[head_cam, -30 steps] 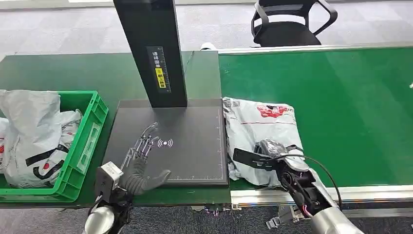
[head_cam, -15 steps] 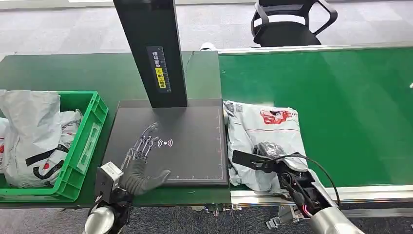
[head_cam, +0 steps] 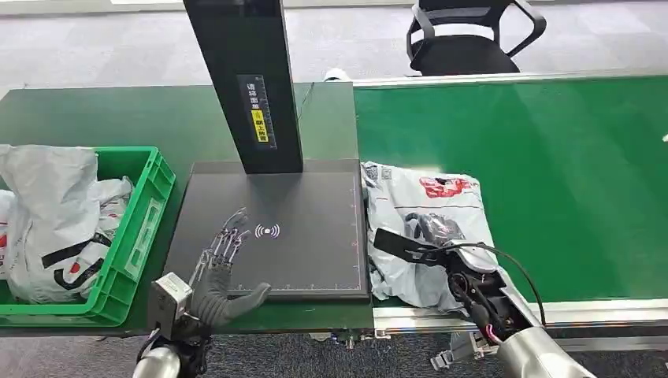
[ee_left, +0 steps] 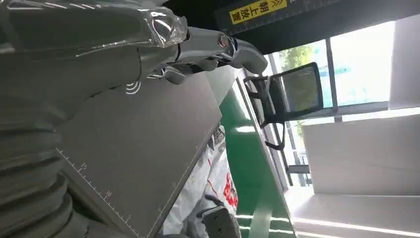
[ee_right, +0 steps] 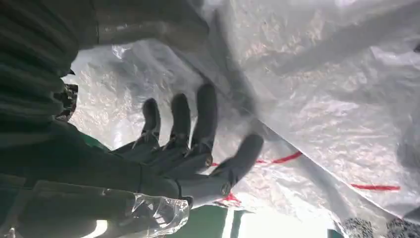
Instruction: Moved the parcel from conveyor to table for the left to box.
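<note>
Grey crinkly plastic is the whole story here: the grey poly-mailer parcel with red print (head_cam: 425, 228) lies flat on the green conveyor belt (head_cam: 551, 157), its near edge just beside the black scanner platform with the white wireless symbol (head_cam: 299, 228). The right hand (head_cam: 429, 244) is over the parcel's near half with fingers spread apart; in the right wrist view the fingers (ee_right: 198, 124) are splayed against the film, and I'd say nothing is actually gripped yet.

The left hand (head_cam: 224, 260) rests flat and spread at the platform's near corner, holding nothing. The green plastic crate (head_cam: 142, 228) with other grey bags sits off to the left of the platform.

My take on doing this step well: that film is slippery and slack, so curl the fingers in to gather a real fold rather than pinching a loose edge. Then lift enough to clear the platform's lip and carry it left, dropping it short of the waiting left hand so it has room to take over.
</note>
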`<state>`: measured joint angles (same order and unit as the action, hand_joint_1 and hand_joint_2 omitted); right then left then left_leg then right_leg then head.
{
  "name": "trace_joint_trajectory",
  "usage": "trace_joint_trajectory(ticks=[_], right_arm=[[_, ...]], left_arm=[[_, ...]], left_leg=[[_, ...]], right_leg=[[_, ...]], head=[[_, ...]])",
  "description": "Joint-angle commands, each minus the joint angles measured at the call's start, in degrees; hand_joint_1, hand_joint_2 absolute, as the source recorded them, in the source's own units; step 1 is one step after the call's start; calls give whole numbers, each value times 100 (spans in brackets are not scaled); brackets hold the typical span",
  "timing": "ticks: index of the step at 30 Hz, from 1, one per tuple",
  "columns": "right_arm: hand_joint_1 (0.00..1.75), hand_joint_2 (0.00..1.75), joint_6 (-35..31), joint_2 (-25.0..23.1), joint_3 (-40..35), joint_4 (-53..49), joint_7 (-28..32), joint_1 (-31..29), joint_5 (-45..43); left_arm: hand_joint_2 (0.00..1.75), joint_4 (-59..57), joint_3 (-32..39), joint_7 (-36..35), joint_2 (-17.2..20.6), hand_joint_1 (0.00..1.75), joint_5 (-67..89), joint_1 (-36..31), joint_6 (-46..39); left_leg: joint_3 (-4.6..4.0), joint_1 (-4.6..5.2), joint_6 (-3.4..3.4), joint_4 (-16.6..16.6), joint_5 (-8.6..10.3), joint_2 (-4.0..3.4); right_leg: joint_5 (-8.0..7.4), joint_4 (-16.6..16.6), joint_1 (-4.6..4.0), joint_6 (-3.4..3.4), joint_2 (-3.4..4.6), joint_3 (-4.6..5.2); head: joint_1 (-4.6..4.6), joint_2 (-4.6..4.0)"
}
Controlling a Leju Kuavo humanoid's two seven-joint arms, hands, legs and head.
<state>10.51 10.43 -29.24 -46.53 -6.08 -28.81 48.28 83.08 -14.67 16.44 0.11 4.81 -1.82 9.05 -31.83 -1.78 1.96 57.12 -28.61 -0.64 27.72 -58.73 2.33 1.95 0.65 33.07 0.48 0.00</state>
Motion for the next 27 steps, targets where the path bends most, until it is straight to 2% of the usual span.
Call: trace_joint_trajectory(ticks=[1,5,8,20,23,27], right_arm=[[0,175,-249,-119,64,-78,-25,-90,86],[0,175,-223,-126,70,22,-147,-137,229],[0,175,-205,-130,60,210,-571,-180,477],[0,175,-206,-127,61,219,-569,-162,476],[0,175,-564,-110,94,176,-1345,-123,1000],[0,175,-499,-177,473,98,-1617,-5,1341]], left_arm=[[175,19,138,-11,-84,0,57,128,1],[175,-7,170,-5,-102,0,79,117,13],[175,-34,176,-9,-105,0,95,99,19],[175,-34,174,-9,-107,0,95,101,19],[175,61,205,-28,-143,0,125,178,5],[175,150,208,-73,-186,0,171,246,0]], left_leg=[[5,0,-21,-10,6,-2],[8,1,-20,-12,4,0],[5,2,-13,-4,2,2],[5,1,-13,-5,2,1],[6,0,-16,-7,3,0],[6,1,-18,-7,3,5]], right_leg=[[-11,14,-6,-27,-1,-3],[-8,14,-6,-26,-4,-7],[-3,5,-2,-16,-3,-2],[-4,6,-3,-16,-3,-3],[-6,10,-5,-20,-3,-5],[-5,11,-5,-21,-8,-7]], head=[[0,0],[-2,0],[0,0],[-2,0],[-2,0],[0,0]])
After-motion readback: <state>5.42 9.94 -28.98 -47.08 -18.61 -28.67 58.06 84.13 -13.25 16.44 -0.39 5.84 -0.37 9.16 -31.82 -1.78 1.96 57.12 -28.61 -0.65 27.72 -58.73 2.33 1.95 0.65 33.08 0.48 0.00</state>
